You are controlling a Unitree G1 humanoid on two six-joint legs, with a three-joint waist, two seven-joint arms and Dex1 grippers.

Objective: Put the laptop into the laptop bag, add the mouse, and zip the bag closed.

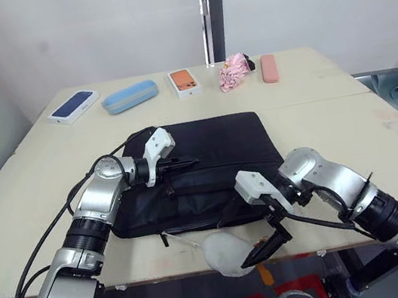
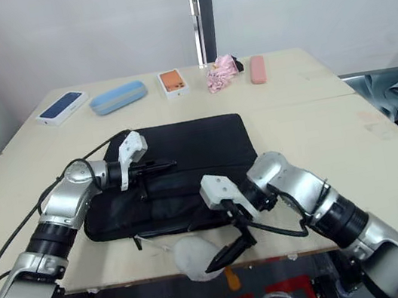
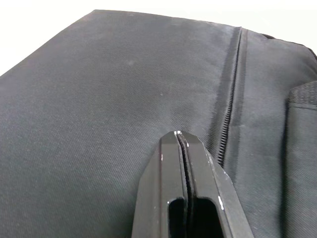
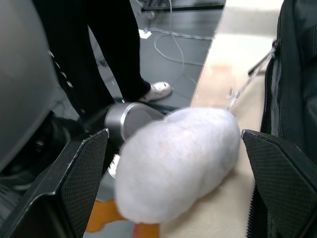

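Landmark = laptop bag (image 1: 202,167), flat on the table (image 1: 349,131), black, roughly centred.

Nearest, at the table's front edge just off the bag's near side: fluffy white lump (image 1: 228,253), partly hanging over the edge, orange bits at its underside. This looks like the fluffy thing, not the flat mouse. Right end effector (image 1: 274,234) is at it, fingers spread wide with 1 on each side of the lump, per the right wrist view (image 4: 173,161); cannot tell if the pads touch it. Nothing clamped.

A thin pale cord or tag (image 1: 182,237) lies on the table between the bag's near edge and the lump.

The bag's near edge looks lifted or gaped at the corner next to the right end effector; zip teeth show in the right wrist view. Laptop: cannot tell whether it is inside the bag.

Left end effector (image 1: 186,163) is over the bag's left-centre, fingers pressed together, holding nothing, tips on or just above the fabric beside a zip line (image 3: 225,129).

Beyond the bag's far side, a row along the back of the table, left to right: phone box with dark blue top (image 1: 72,107), blue case (image 1: 130,96), box with orange phone print (image 1: 185,82), pink crumpled item (image 1: 234,71), pink oblong item (image 1: 269,68).
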